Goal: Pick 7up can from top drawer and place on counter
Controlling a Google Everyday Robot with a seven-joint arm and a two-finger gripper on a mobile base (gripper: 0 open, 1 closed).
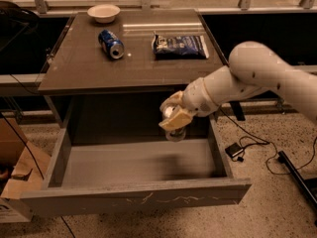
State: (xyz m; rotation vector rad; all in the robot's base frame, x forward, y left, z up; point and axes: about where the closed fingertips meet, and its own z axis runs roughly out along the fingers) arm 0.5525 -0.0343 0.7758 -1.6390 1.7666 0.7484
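Observation:
The top drawer [133,198] is pulled open below the counter [84,66]. My gripper [173,119] hangs over the right rear part of the drawer, just under the counter's front edge. It is shut on the 7up can [176,133], a small silvery can whose lower end shows beneath the tan fingers [177,118]. The can is held clear above the grey drawer floor. Most of its label is hidden by the fingers.
On the counter lie a blue can [111,43] on its side, a dark snack bag [179,45] and a white bowl [104,12] at the back. A cardboard box [15,170] stands left of the drawer. Cables [247,143] run over the floor at right.

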